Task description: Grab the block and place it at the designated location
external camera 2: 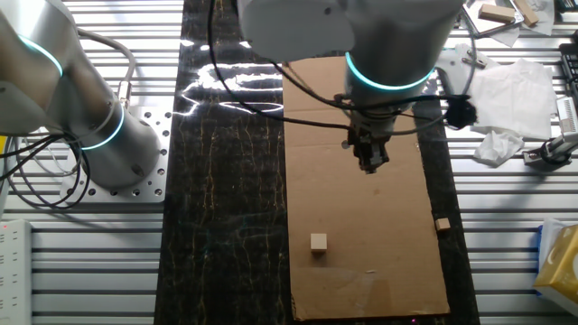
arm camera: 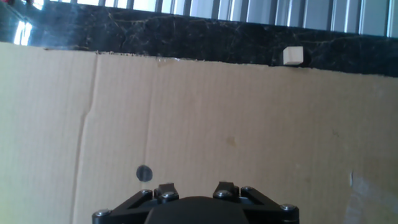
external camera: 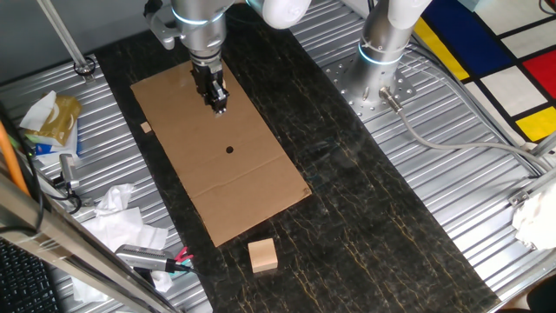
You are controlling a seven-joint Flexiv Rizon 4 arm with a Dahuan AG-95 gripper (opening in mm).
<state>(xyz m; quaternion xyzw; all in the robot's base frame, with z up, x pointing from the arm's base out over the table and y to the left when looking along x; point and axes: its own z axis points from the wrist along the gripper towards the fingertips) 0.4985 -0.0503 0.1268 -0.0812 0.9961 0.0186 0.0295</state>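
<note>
The gripper (external camera: 219, 106) hangs above the cardboard sheet (external camera: 261, 178) touching nothing; its fingers are partly apart

- No words, brand names or numbers can be read anywhere in the three views.
- The black dot is a round hole cut near the middle of the cardboard (external camera: 261, 187); it carries no lettering.
- The packet (external camera: 54, 120) by the table's left edge is too blurred to read.
</note>
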